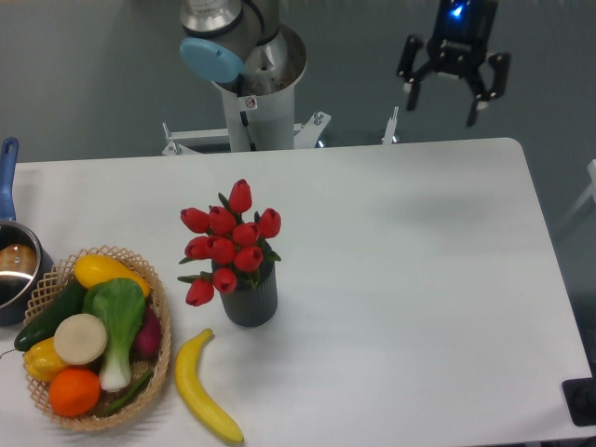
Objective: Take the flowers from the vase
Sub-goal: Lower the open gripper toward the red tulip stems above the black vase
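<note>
The flowers (228, 244), a bunch of red tulip buds with green leaves, stand in the vase (250, 298), a small dark grey ribbed cylinder left of the table's middle. The bunch spreads wider than the vase mouth. My gripper (442, 102) hangs high above the table's back edge, far up and to the right of the flowers. Its two black fingers are spread apart with nothing between them.
A wicker basket (160, 358) of vegetables and fruit sits at the front left. A banana (203, 389) lies just in front of the vase. A steel pot (17, 270) with a blue handle is at the left edge. The arm's base (253, 84) stands behind the table.
</note>
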`<action>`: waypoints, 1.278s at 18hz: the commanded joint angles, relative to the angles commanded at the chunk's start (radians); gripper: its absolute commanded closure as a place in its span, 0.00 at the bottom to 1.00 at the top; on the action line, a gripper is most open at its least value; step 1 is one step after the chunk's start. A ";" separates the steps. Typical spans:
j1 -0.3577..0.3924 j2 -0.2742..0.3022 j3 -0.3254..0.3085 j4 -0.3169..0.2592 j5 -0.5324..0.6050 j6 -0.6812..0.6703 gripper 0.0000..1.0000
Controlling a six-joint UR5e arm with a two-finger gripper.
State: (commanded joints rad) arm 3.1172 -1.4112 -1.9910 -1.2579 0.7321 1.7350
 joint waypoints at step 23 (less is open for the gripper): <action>-0.318 -0.236 -0.081 0.193 -0.198 -0.051 0.00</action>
State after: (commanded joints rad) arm 2.7997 -1.6474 -2.0725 -1.0647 0.5338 1.6844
